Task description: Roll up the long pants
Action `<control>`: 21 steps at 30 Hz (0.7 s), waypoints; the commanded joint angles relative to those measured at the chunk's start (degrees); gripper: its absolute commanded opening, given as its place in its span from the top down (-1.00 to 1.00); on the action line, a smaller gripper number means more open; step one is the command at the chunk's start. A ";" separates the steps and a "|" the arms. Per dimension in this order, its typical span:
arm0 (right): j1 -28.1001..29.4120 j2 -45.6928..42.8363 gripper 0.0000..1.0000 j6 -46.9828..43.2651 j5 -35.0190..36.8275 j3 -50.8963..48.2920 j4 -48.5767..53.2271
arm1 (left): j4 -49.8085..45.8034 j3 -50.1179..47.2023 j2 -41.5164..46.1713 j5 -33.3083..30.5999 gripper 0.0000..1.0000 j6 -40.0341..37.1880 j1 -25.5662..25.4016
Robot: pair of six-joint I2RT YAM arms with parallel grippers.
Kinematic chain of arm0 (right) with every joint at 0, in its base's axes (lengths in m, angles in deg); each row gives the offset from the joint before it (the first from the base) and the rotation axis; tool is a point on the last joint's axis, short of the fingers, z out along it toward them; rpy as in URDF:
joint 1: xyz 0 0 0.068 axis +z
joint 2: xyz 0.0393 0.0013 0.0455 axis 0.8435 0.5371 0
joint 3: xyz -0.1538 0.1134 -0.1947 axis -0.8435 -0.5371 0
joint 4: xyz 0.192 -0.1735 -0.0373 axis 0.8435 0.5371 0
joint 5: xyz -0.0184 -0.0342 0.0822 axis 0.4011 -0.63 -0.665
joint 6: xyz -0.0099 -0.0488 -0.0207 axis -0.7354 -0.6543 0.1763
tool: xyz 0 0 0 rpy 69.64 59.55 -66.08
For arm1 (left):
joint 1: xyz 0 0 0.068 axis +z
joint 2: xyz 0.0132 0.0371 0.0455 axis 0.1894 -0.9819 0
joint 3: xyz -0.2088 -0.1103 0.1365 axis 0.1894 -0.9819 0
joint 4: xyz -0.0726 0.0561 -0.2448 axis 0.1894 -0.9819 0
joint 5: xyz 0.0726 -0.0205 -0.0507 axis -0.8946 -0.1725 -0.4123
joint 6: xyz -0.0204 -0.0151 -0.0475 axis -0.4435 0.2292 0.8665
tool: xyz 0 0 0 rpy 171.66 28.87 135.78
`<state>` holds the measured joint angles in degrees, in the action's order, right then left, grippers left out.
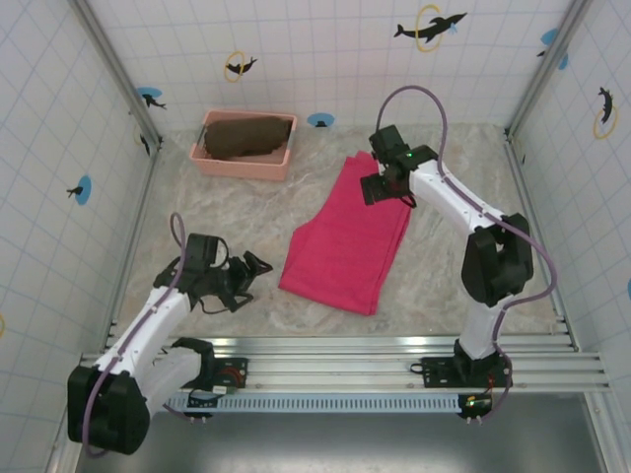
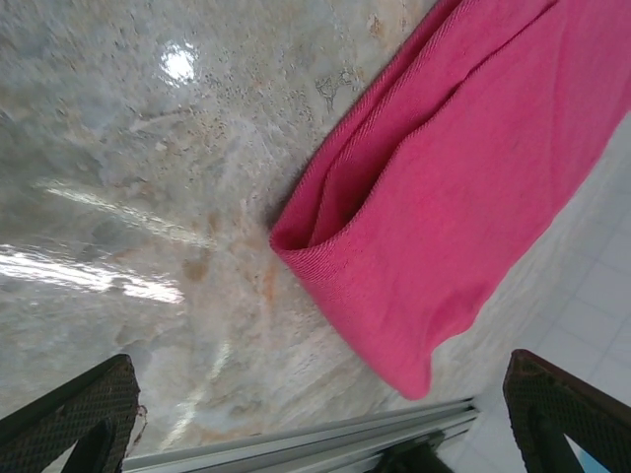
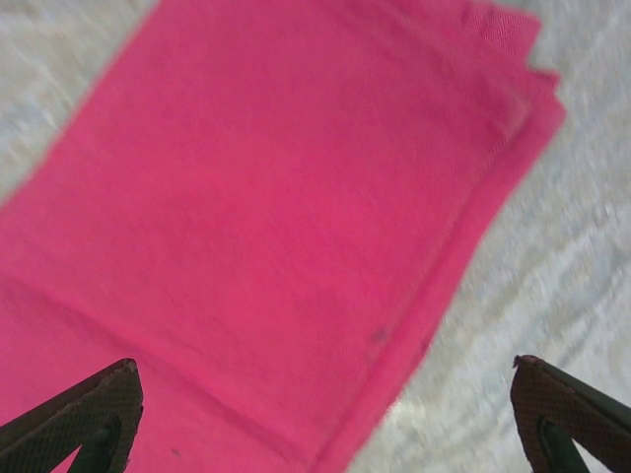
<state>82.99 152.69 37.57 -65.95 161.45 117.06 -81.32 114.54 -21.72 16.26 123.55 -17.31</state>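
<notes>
Overhead view: you get bright, even light from above, sharp across the frame, with soft short shadows on the table [image 1: 276, 207]. Left wrist view: hard white glare spots and streaks on the glossy top, upper left and left edge. Right wrist view: blurred throughout; the long pants [image 3: 276, 217] show no weave.

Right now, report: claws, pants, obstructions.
Left claw open, left of the long pants. Right claw open over their far end. Pants folded flat, unrolled. Pink basket with brown cloth well apart.
</notes>
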 commanded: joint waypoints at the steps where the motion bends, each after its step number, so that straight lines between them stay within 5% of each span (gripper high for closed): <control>1: 1.36 -7.36 -1.00 0.15 5.24 -4.48 0.57 | 12.61 -7.09 2.46 -1.18 -0.90 17.15 -3.68; 18: 5.62 -29.11 -1.00 3.85 8.78 -25.79 4.19 | 33.60 -5.66 -14.74 -19.61 -0.65 24.58 -18.35; 21: 6.40 -32.74 -0.99 3.65 9.85 -26.76 5.56 | 36.77 -5.06 -18.36 -21.06 -0.47 24.49 -19.08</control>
<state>88.61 123.68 40.61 -58.08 135.92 120.50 -48.79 108.05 -37.67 -0.79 147.20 -35.80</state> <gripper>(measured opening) 0.999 0.761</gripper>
